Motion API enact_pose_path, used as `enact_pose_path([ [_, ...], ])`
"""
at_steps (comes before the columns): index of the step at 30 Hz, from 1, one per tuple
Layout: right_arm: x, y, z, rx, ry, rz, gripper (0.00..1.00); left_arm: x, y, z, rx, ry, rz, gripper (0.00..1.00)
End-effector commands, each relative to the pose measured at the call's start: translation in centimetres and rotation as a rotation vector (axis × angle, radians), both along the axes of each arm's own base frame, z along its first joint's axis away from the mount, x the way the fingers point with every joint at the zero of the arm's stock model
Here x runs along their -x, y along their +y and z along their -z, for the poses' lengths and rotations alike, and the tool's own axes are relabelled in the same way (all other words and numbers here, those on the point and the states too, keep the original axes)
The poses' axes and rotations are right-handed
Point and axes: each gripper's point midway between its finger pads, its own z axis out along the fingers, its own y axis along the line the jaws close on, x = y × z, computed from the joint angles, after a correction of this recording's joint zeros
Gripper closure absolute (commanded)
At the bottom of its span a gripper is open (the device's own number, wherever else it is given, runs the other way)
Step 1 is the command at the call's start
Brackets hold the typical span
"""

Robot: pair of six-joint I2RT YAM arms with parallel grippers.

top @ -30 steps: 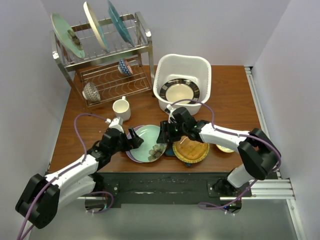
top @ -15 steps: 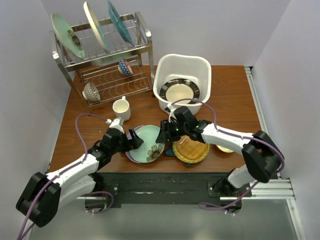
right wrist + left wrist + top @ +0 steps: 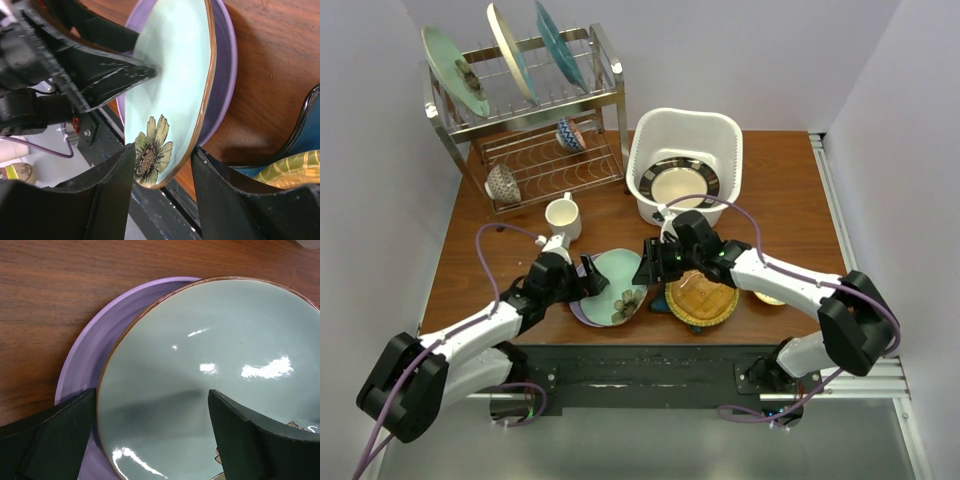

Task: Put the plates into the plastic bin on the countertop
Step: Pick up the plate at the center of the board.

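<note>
The mint floral plate (image 3: 618,280) (image 3: 170,85) lies tilted on the lavender plate (image 3: 582,308) (image 3: 95,345), its right side raised. My right gripper (image 3: 645,273) (image 3: 162,160) is closing on the mint plate's flowered rim, one finger on each face. My left gripper (image 3: 590,278) (image 3: 151,402) stands open over the mint plate's (image 3: 210,375) left edge, holding nothing. The white plastic bin (image 3: 645,150) stands at the back centre with a black-rimmed cream plate (image 3: 685,183) in it. An amber plate (image 3: 702,300) rests on a blue plate (image 3: 660,300) under my right arm.
A steel wire rack (image 3: 535,110) at the back left holds three upright plates and two bowls. A cream mug (image 3: 563,217) stands just behind my left gripper. A small yellow dish (image 3: 770,297) peeks out under my right arm. The table's near edge is close below the plates.
The right gripper's jaws have narrowed onto the mint plate's rim, and the plate has tipped up on its right side. The left gripper has stayed in place at the plate's left edge.
</note>
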Motion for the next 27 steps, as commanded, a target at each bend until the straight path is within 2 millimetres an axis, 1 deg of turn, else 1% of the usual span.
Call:
enact_pose_path([
  [1, -0.4, 0.8, -3.7, -0.07, -0.077, -0.013, 0.49, -0.3, -1.0, -0.4, 0.013, 0.002, 0.031, 0.04],
  [3, -0.3, 0.8, -3.6, -0.079, -0.072, -0.016, 0.5, -0.2, -1.2, -0.2, 0.016, 0.008, 0.034, 0.04],
  [5, 0.1, 0.8, -2.6, -0.077, -0.04, -0.016, 0.5, -0.2, -1.5, -0.1, 0.026, 0.005, 0.04, 0.04],
  [6, 0.1, 1.2, -2.7, -0.101, -0.044, -0.021, 0.51, -0.2, -1.5, -0.1, 0.028, 0.006, 0.043, 0.04],
  [8, 0.7, 1.4, -1.8, -0.118, -0.002, -0.029, 0.51, -0.3, -1.7, -0.2, 0.027, 0.006, 0.047, 0.04],
  [9, 0.5, 1.7, -1.6, -0.133, -0.002, -0.027, 0.52, -0.3, -1.7, -0.2, 0.027, 0.007, 0.049, 0.04],
  [10, 0.7, 1.6, -0.9, -0.131, 0.019, -0.021, 0.52, -0.3, -1.9, -0.3, 0.03, 0.002, 0.052, 0.04],
  [14, 0.9, 1.9, 0.2, -0.151, 0.051, -0.018, 0.53, -0.2, -2.0, -0.5, 0.035, -0.001, 0.055, 0.04],
  [16, 1.1, 2.1, 0.6, -0.166, 0.063, -0.021, 0.53, -0.2, -2.0, -0.5, 0.037, -0.004, 0.052, 0.04],
  [17, 0.9, 2.3, 0.5, -0.186, 0.055, -0.02, 0.53, 0.0, -2.0, -0.4, 0.038, 0.0, 0.054, 0.05],
  [18, 1.1, 2.3, 1.1, -0.186, 0.075, -0.013, 0.54, 0.0, -2.0, -0.4, 0.038, 0.0, 0.054, 0.04],
  [21, 0.9, 2.6, 1.2, -0.208, 0.083, -0.002, 0.56, 0.1, -1.9, -0.3, 0.036, 0.001, 0.054, 0.05],
  [22, 0.9, 2.7, 1.6, -0.205, 0.093, 0.0, 0.59, 0.1, -1.9, -0.4, 0.033, 0.001, 0.054, 0.05],
  [27, 0.6, 3.1, 2.1, -0.214, 0.106, 0.003, 0.71, 0.2, -1.6, -0.6, 0.031, -0.006, 0.047, 0.05],
])
